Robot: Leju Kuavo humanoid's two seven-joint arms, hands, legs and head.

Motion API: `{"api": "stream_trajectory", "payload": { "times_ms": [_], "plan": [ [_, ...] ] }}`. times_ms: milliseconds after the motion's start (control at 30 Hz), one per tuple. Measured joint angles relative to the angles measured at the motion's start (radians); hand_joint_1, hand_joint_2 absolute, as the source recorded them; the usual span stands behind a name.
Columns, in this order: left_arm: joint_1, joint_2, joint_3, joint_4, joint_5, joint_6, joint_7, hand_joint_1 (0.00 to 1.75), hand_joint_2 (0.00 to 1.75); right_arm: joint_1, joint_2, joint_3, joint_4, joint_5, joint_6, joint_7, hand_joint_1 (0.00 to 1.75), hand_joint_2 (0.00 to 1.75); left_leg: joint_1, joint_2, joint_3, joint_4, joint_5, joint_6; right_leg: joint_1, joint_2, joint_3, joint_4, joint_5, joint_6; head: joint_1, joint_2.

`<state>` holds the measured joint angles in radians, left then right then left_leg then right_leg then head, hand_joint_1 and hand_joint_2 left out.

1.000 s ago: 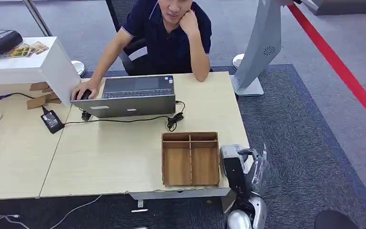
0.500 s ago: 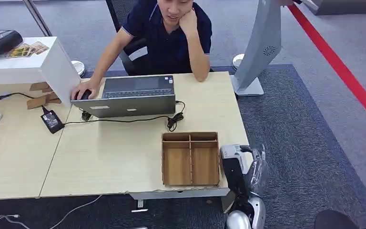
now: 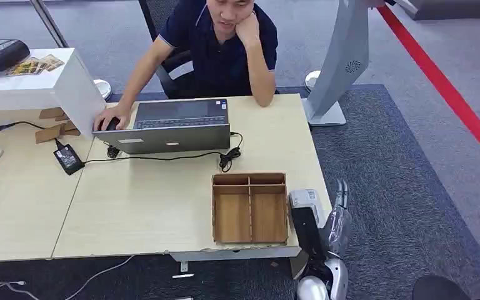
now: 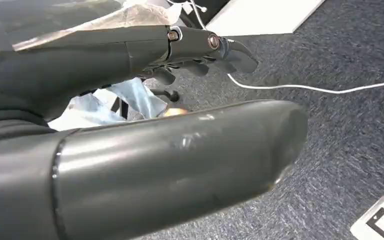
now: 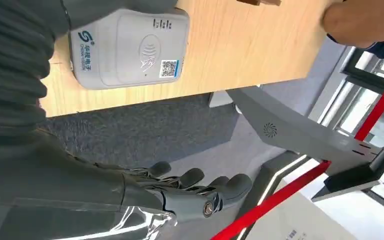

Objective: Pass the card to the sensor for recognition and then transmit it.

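Since a second ago the right hand [image 3: 339, 209] has straightened, its fingers [image 5: 195, 178] now extended and slightly apart, holding nothing, just off the tabletop's [image 3: 150, 200] right edge. The white card sensor [image 5: 129, 47] (logo and QR code on top) lies at the tabletop's near right corner, just beside that hand, not touching. The left hand [image 4: 145, 85] hangs over carpet, fingers loosely extended, empty.

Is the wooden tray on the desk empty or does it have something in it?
Empty. In the head view, all compartments of the wooden tray show bare wood; no card lies in any of them.
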<state>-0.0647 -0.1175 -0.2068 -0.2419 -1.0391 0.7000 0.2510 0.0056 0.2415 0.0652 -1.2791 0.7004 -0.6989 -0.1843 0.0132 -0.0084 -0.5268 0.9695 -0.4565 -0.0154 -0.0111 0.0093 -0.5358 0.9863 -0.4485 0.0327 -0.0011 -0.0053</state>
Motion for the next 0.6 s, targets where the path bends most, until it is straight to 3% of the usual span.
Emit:
{"api": "stream_trajectory", "payload": {
  "times_ms": [133, 167, 200, 233, 600],
  "plan": [
    [0.0, 0.0, 0.001, 0.0, 0.0, 0.0, 0.0, 0.0, 0.0, 0.0, 0.0, 0.0, 0.0, 0.0, 0.0, 0.0, 0.0, 1.75, 0.0, 0.0, 0.0, 0.0, 0.0, 0.0, 0.0, 0.0, 0.0, 0.0, 0.0, 0.0, 0.0, 0.0],
    [0.0, 0.0, 0.001, 0.0, 0.0, 0.0, 0.0, 0.0, 0.0, 0.0, 0.0, 0.0, 0.0, 0.001, 0.0, 0.0, 0.47, 1.75, 0.0, 0.0, 0.0, 0.0, 0.0, 0.0, 0.0, 0.0, 0.0, 0.0, 0.0, 0.0, 0.0, 0.0],
    [0.0, 0.0, 0.003, 0.0, 0.001, 0.0, 0.0, 0.0, 0.0, 0.0, 0.0, 0.0, 0.0, 0.002, 0.0, -0.002, 0.47, 1.75, 0.0, 0.0, 0.0, 0.0, 0.0, 0.0, 0.0, 0.0, 0.0, 0.0, 0.0, 0.0, 0.0, 0.0],
    [0.0, 0.0, 0.004, 0.0, 0.002, 0.0, 0.0, 0.0, 0.0, 0.001, 0.0, 0.0, 0.0, 0.003, 0.0, -0.003, 1.75, 1.75, 0.0, 0.0, 0.0, 0.0, 0.0, 0.0, 0.0, 0.0, 0.0, 0.0, 0.0, 0.0, 0.0, 0.0],
    [0.0, -0.001, 0.013, 0.0, 0.0, 0.0, -0.001, 0.0, 0.0, 0.003, -0.011, 0.027, 0.0, -0.019, 0.0, 0.01, 1.75, 1.75, 0.0, 0.0, 0.0, 0.0, 0.0, 0.0, 0.0, 0.0, 0.0, 0.0, 0.0, 0.0, 0.0, 0.0]
  ]
}}
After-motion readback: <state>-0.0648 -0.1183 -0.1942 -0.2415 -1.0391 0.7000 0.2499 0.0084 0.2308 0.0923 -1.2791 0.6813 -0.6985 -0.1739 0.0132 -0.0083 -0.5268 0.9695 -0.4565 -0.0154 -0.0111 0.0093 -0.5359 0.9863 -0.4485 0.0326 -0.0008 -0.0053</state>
